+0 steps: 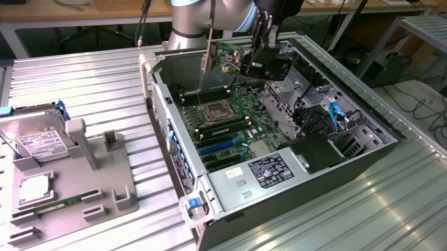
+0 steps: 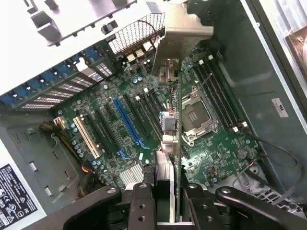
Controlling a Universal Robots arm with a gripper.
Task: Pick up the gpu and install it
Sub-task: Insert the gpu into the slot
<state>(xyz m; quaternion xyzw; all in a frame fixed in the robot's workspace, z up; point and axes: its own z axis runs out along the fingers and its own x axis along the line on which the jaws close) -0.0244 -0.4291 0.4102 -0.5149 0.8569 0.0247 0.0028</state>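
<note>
gripper holding gpu over motherboard, case walls around, hard drive aside

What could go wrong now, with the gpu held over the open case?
1. The gpu, clamped in the end effector, hangs above the motherboard and seems off to the side of the blue slot. Lowered like this, its edge may hit the board.
2. Its silver bracket sits near the rear grille and may snag.
3. The bare CPU socket lies below, so a slip could damage it.
</note>
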